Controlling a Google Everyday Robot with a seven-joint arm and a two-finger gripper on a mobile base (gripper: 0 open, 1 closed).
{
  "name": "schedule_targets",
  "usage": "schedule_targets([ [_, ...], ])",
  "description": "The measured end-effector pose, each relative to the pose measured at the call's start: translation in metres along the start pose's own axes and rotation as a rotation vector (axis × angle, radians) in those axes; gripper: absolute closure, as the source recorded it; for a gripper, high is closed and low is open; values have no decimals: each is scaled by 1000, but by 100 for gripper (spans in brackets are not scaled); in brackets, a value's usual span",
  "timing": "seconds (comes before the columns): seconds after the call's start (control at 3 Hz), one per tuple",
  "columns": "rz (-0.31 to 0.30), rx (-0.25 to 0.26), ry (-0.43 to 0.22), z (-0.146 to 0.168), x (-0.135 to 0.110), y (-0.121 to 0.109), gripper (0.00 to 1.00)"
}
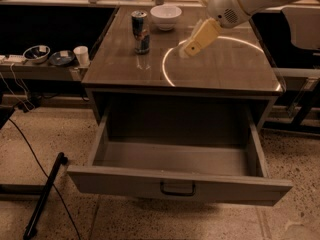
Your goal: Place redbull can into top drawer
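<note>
One can [141, 32] stands upright on the brown table [225, 69], near the back left part of the top. It is blue and silver with a shiny lid. Just behind it, a little to the right, sits a white bowl [166, 16].

The gripper [185, 50] hangs over the table, to the right of the can and well apart from it. It points down and to the left from the big white arm [240, 1]. It is not touching the can. I cannot tell if it is open or closed. A bright ring of light [165, 74] shines on the table top below it.

Under the table top, the drawer [125, 181] is pulled far out toward the front. It is grey and wide. A small dark handle [177, 189] sits in the middle of its front.

Off to the left, a low shelf [30, 70] holds a small white cup [81, 55] and two little dishes [36, 53].
</note>
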State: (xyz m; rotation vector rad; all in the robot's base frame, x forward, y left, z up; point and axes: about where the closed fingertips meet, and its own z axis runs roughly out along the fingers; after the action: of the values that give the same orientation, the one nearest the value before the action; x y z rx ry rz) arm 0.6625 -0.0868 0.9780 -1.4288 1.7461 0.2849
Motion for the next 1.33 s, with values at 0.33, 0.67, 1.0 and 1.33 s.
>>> schedule_targets([
  [0.33,20,99,-221,22,-42,-51,0],
  [0.67,78,121,-316,60,-73,-90,0],
  [1.0,200,64,-309,127,-93,-100,0],
  [1.33,285,-7,-250,188,-100,-89,0],
])
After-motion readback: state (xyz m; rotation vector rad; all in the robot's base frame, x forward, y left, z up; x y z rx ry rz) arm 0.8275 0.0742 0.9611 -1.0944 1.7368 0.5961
